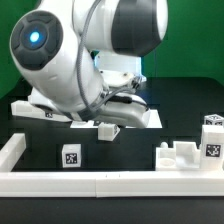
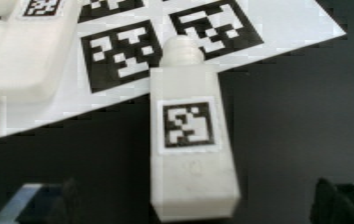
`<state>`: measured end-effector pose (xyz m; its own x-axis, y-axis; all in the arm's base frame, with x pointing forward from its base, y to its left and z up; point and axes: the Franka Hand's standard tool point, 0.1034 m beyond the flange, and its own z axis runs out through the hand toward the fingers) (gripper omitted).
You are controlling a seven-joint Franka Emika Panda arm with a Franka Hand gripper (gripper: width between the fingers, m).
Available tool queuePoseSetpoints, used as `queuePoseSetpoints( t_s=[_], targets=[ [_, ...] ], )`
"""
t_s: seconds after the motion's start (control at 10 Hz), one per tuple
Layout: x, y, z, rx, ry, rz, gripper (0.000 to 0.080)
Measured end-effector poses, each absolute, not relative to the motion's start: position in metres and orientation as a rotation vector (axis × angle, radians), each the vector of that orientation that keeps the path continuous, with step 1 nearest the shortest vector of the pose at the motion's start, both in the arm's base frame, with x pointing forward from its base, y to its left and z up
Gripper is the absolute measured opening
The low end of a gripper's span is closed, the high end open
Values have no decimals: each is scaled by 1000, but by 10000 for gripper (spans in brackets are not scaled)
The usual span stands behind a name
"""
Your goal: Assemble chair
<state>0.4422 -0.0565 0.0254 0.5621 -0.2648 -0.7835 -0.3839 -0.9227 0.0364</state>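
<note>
Pickup of a loose chair part looks to be the step in hand. Exterior view: the arm hangs low over the black bench [image 1: 188,104], its hand [image 1: 112,123] just above a white bar [image 1: 108,131] lying near the marker board [image 1: 35,108]. Other chair parts sit apart from it: a tagged cube [image 1: 72,156] near the border rail [image 1: 60,182], and a blocky cluster [image 1: 178,156] beside an upright tagged piece [image 1: 212,138] toward the exterior view's right. Wrist view: the hand [image 2: 192,205] is spread wide and holds nothing. Its dark fingertips [image 2: 37,203] stand on either side of the white bar [image 2: 192,130], which bears one tag and has one end over the marker board [image 2: 138,50]. Another white part [image 2: 10,65] lies at the board's edge. As I judge it, the next move is to descend straight, keep the bar centred, and close across its narrow sides.
</note>
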Motion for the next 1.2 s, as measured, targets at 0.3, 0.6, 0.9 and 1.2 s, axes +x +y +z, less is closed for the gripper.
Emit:
queuePoseSetpoints(
  t_s=[0.3,0.6,0.9,1.2],
  targets=[
    [421,-43,5,-2629,606,1364,649],
    [420,-45,5,-2625,609,1366,548],
    [430,-42,15,-2648,600,1331,282],
    [464,-9,86,-2748,592,1136,282]
  ],
)
